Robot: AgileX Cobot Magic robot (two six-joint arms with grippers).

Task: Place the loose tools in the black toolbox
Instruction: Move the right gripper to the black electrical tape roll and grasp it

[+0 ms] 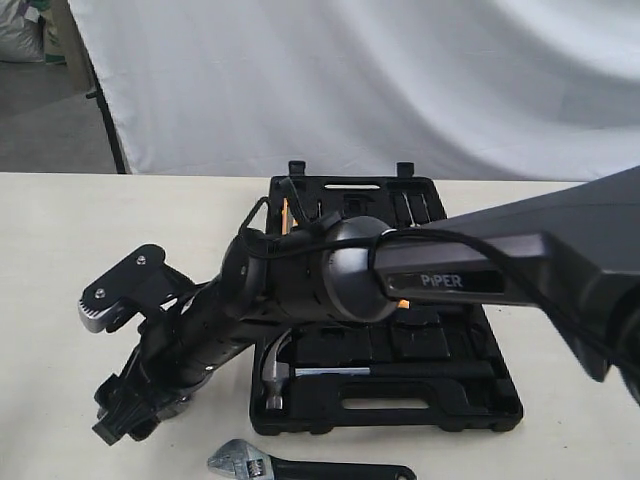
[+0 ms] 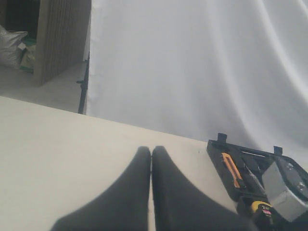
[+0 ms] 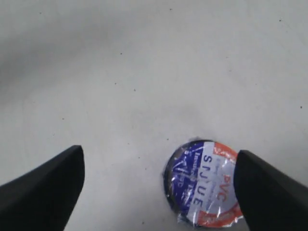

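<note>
The toolbox (image 1: 440,412) lies open on the worktop (image 1: 110,220), and the hammer (image 1: 277,373) rests in its near half, head at the toolbox's left end. The wrench (image 1: 305,468) lies on the worktop just in front of the toolbox. The right arm reaches across the toolbox. The right gripper (image 3: 156,156), off the toolbox's near left corner, points down with jaws spread wide. The tape roll (image 3: 202,185) lies flat on the worktop between them, close to one finger, ungripped. The left gripper (image 2: 151,150), left of the toolbox, is pressed together and empty.
</note>
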